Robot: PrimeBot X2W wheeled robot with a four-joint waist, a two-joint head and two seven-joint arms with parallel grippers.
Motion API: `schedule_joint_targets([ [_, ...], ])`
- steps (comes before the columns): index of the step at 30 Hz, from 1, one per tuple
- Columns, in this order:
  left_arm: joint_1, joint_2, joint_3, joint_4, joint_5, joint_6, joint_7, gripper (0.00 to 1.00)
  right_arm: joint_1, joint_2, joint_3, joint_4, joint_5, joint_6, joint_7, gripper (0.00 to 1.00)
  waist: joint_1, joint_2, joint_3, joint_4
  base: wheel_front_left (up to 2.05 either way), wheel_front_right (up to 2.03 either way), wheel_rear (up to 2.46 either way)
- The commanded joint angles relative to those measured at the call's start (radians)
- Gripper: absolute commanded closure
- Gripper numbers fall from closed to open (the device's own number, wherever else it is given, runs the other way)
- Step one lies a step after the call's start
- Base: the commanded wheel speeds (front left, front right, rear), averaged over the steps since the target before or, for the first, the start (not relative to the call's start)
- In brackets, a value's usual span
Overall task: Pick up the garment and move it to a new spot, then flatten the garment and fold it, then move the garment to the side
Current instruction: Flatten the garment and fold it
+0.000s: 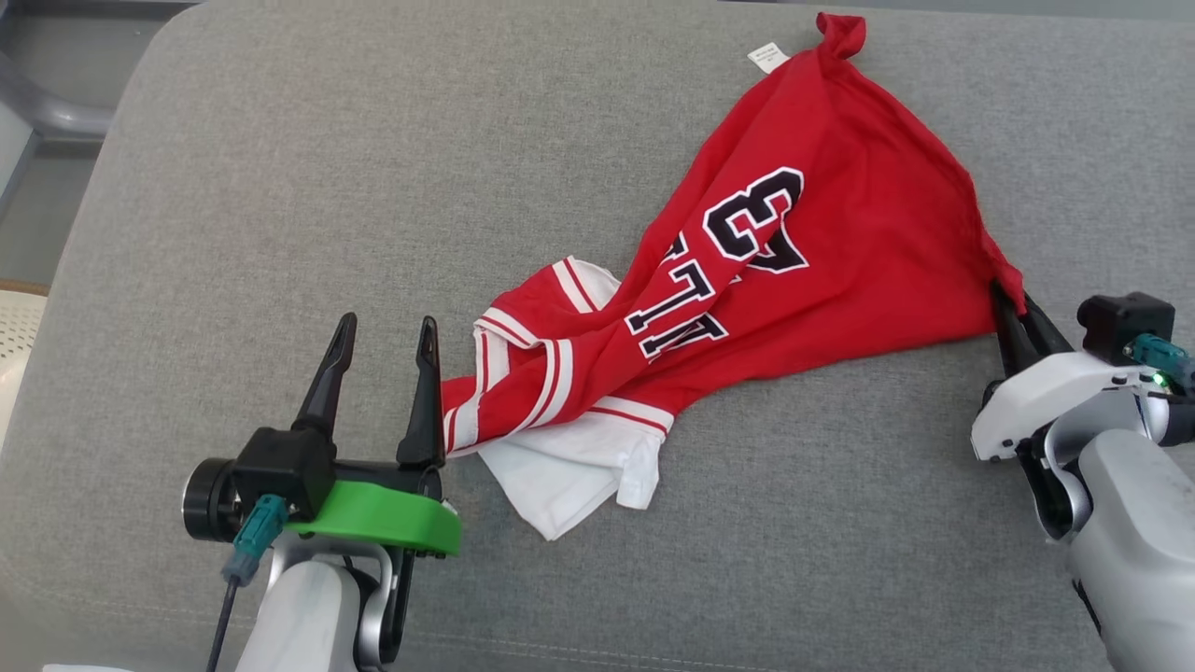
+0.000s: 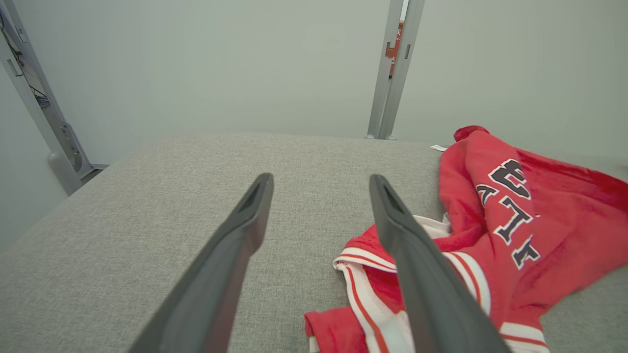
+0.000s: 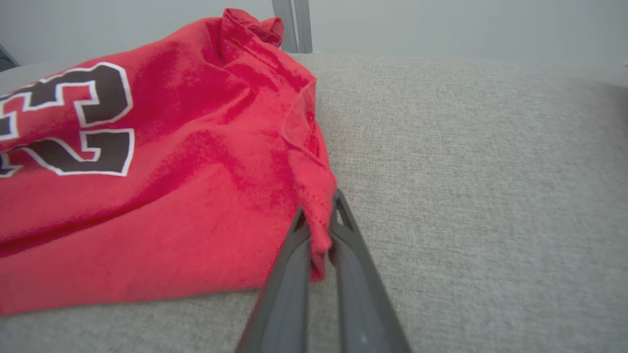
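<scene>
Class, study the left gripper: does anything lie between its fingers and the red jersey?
Nothing visible does. The left gripper stands open over bare grey cushion, and the striped edge of the jersey lies right beside one finger. The right gripper is shut on the jersey's opposite corner.

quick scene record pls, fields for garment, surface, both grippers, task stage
garment: red jersey, crumpled, number side up, white-striped sleeve end toward the robot's left
surface: grey cushion
left gripper: open, holding nothing, beside the striped sleeve
right gripper: fingers shut on a corner of the red jersey
stage: not yet flattened or folded
</scene>
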Motion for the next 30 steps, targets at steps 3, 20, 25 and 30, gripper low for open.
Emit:
schedule_joint_targets([
  [3,0.019,0.002,0.011,0.000,0.012,-0.003,0.000,0.00,0.067,0.002,-0.028,-0.064,0.014,-0.002,0.000,1.00,0.0000,0.0000,-0.036,-0.034,0.00,0.00,0.00],
  [20,0.052,0.002,0.028,0.001,0.013,-0.009,0.000,0.00,0.414,0.052,-0.254,-0.438,0.088,-0.002,0.054,1.00,0.0000,0.0000,-0.073,-0.106,0.00,0.00,0.00],
  [25,0.054,0.002,0.028,0.009,0.022,-0.018,0.000,0.00,0.436,0.087,-0.289,-0.495,0.048,-0.002,0.055,0.00,0.0000,0.0000,-0.092,-0.108,0.00,0.00,0.00],
  [30,0.068,0.002,0.048,0.009,0.034,-0.026,0.000,0.00,0.429,0.103,-0.287,-0.547,0.006,-0.002,0.024,0.00,0.0000,0.0000,-0.118,-0.114,0.00,0.00,0.00],
])
